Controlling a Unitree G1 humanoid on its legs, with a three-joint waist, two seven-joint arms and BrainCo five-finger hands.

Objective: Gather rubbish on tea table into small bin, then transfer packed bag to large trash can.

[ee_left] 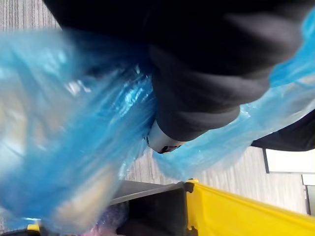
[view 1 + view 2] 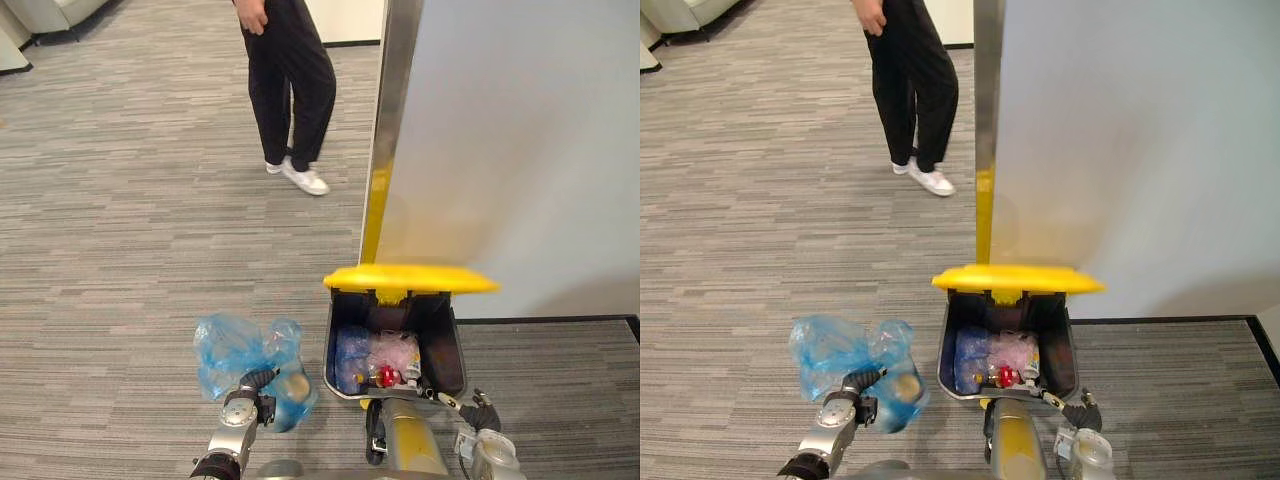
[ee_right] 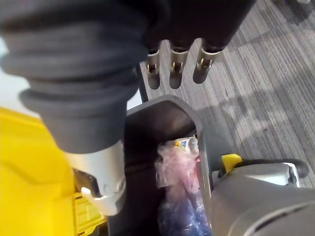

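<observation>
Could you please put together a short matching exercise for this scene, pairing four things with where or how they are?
Things:
1. blue bag
2. lid
3. pink bag
4. person

Place or state:
A. standing on the carpet beyond the trash can
B. yellow, raised open
C. at the left robot hand, outside the trash can
D. lying inside the trash can

Pairs: 1-C, 2-B, 3-D, 4-A

No text, number or sign is legible. Rubbish (image 2: 390, 365) inside the large trash can (image 2: 443, 340) carries coloured print, too small to read. The blue bag (image 2: 235, 350) shows no readable marking.
</observation>
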